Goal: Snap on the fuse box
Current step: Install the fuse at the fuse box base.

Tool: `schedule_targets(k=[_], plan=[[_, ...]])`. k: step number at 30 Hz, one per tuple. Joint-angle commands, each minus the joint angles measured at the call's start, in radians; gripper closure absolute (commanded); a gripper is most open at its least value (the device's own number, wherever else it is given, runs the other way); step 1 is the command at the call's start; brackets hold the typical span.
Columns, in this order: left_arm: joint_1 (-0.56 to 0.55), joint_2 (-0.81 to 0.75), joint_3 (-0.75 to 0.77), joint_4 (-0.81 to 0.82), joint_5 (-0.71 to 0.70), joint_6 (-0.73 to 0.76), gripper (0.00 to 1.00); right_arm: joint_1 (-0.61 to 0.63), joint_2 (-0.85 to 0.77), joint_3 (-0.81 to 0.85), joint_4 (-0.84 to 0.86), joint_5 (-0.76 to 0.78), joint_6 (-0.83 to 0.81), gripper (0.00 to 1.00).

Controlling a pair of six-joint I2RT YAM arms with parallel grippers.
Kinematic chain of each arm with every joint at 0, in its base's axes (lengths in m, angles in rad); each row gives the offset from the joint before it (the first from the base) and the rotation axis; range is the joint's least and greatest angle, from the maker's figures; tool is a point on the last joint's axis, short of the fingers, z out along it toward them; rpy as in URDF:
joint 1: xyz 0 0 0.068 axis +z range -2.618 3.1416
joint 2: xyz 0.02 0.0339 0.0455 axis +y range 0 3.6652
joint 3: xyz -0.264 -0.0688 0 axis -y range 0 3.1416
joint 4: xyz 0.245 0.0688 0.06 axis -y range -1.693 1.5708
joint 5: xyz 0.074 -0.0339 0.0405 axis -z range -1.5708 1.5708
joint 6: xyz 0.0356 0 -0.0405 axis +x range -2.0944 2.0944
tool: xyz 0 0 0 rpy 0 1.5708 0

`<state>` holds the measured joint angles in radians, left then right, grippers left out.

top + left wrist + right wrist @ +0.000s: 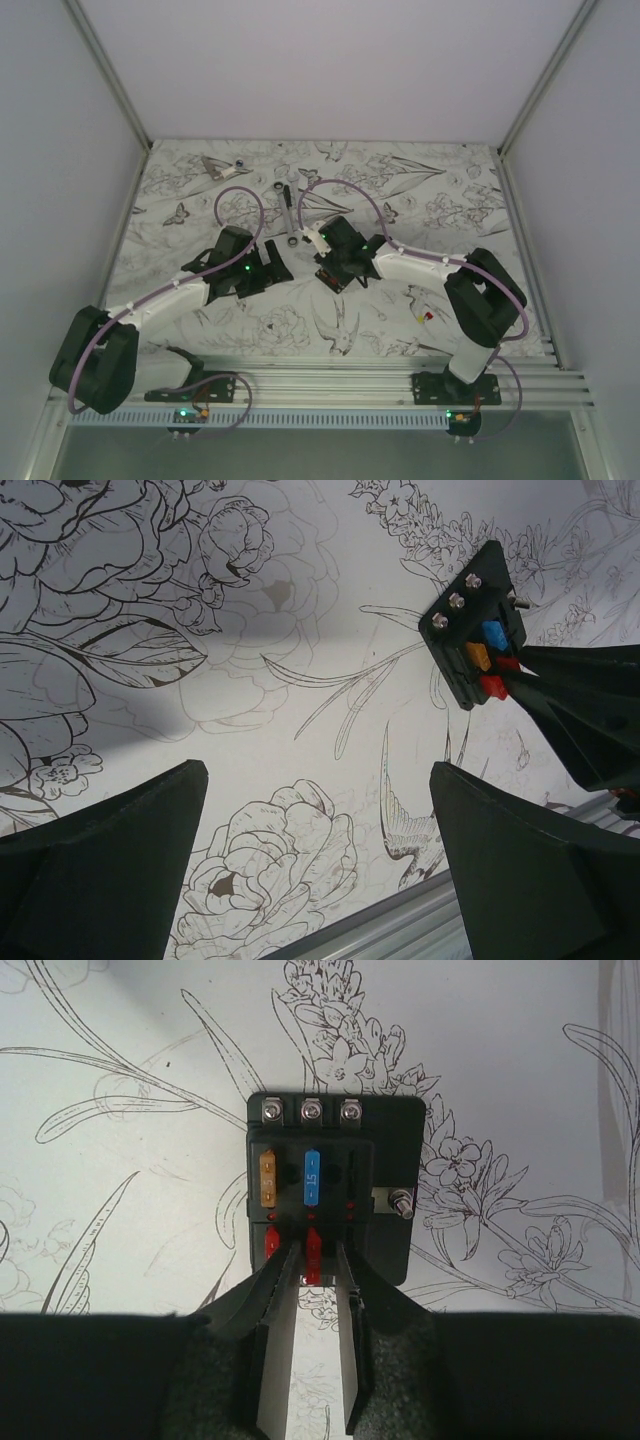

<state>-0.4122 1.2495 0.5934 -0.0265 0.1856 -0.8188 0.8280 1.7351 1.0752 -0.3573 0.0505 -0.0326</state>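
While the box (335, 1160) lies flat on the table (180, 205), near the middle, the right gripper (315, 1265) reaches in over its near edge. The jaws are almost shut, with only a thin gap. The middle red fuse (313, 1253) sits in that gap. I cannot tell if the fingers really pinch the fuse or just stand beside it.

The left gripper (318, 775) is wide open and holds nothing. It hangs over bare table, and the box is off to its right, apart from it.

In the far row of the box there is an orange fuse (268, 1182) and a blue fuse (311, 1181). The slot next to the blue one looks empty.

Here is what could go wrong. Nothing holds the box down, so a hard push on the fuse might make the box slide or tip up. If the push comes in slanted, the fuse might go in crooked and get stuck. The fingers are also very close to the other red fuse on the left, so a small sideways move might bump it loose. And if the grip is weak, the fuse could slip out and drop on the table.
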Motion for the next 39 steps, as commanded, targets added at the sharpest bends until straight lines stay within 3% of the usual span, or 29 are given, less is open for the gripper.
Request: schedule_targets(k=[1, 15, 28, 39], plan=[[0.007, 0.002, -0.002, -0.018, 0.002, -0.002, 0.00, -0.001, -0.009, 0.044, -0.011, -0.021, 0.016, 0.72], [0.007, 0.011, 0.011, -0.018, 0.009, 0.000, 0.00, 0.000, -0.022, 0.042, -0.024, 0.010, 0.035, 0.72], [0.007, 0.043, 0.013, -0.017, 0.013, 0.001, 0.00, -0.001, 0.002, 0.035, -0.049, 0.002, 0.040, 1.00], [0.007, 0.031, 0.002, -0.018, 0.003, -0.001, 0.00, -0.003, 0.058, -0.042, -0.057, 0.025, 0.061, 1.00]])
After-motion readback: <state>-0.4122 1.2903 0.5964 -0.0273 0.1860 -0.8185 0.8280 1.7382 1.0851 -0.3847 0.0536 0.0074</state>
